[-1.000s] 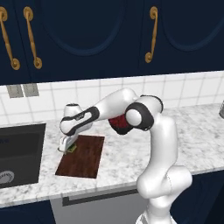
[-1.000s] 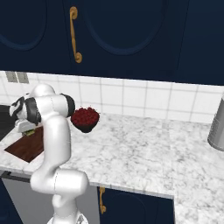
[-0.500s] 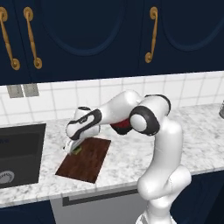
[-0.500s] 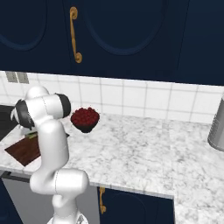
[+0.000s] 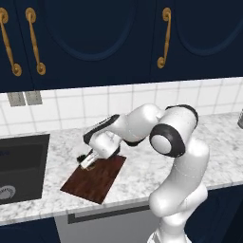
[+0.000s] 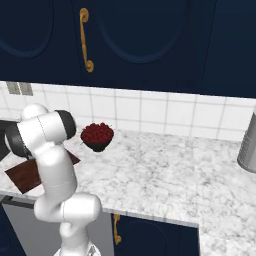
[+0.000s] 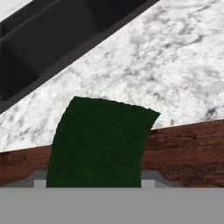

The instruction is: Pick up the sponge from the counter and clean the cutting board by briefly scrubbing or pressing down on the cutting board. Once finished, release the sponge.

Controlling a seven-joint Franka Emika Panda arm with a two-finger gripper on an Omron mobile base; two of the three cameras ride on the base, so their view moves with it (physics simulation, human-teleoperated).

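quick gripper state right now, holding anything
Gripper: shut on the sponge, low over the far end of the board.

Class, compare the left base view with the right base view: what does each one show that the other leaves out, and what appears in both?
Left base view alone: the drain of the dark sink left of the board, and the gripper low over the cutting board's far corner.

Right base view alone: a dark bowl of red fruit.

Both: the speckled counter, part of a grey metal container at the right edge, the board, the white arm, tiled wall and navy cabinets.
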